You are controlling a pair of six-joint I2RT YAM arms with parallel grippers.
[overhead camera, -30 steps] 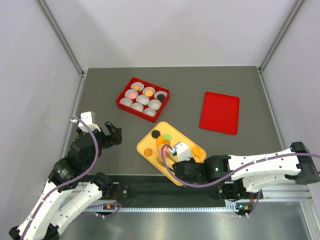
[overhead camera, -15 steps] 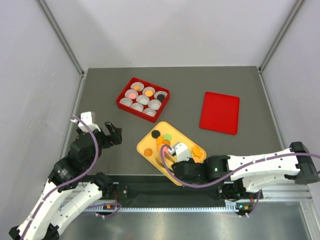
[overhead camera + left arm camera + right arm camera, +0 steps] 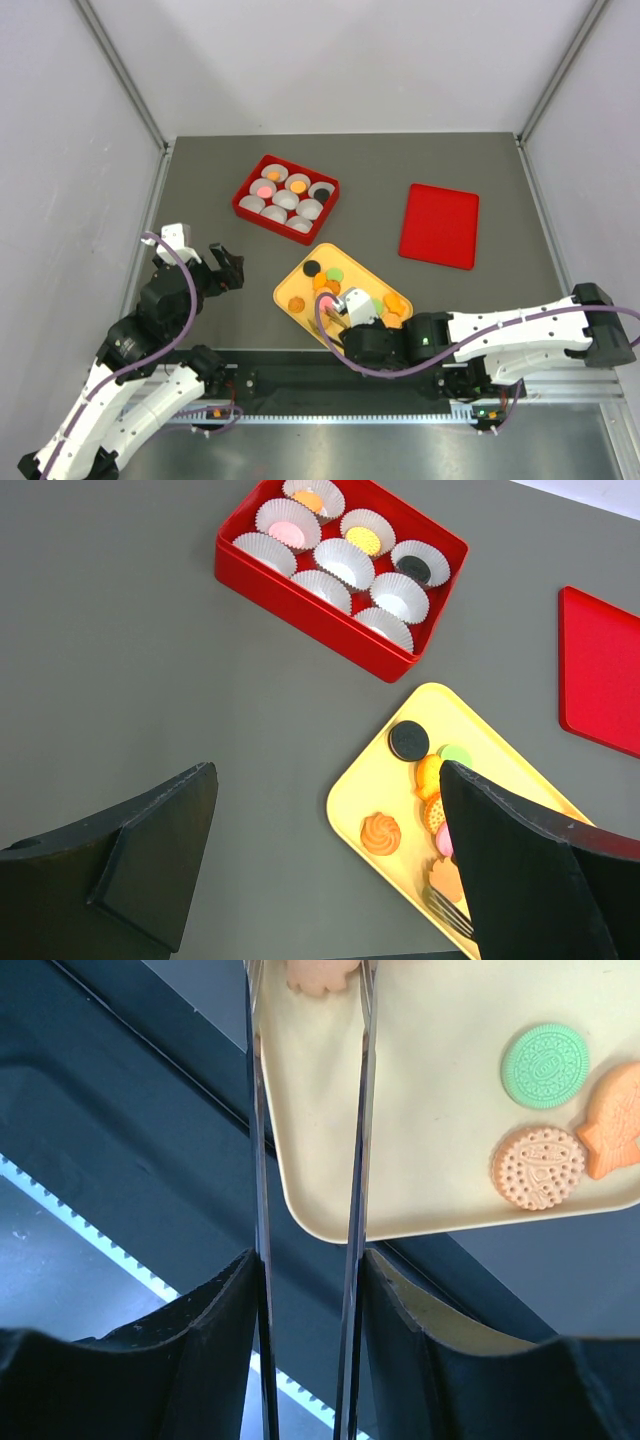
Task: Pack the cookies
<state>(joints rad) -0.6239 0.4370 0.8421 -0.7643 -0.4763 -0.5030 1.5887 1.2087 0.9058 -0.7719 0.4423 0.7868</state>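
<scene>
The right hand (image 3: 310,1295) pinches metal tongs (image 3: 258,1160), whose tips flank a pale orange cookie (image 3: 322,974) at the top of its wrist frame. Most cookies (image 3: 430,776) lie on the yellow tray (image 3: 440,1170), lower centre overhead; a few sit in the red box (image 3: 310,605), upper left. The left hand (image 3: 325,780) hangs spread above the counter (image 3: 150,630).
</scene>
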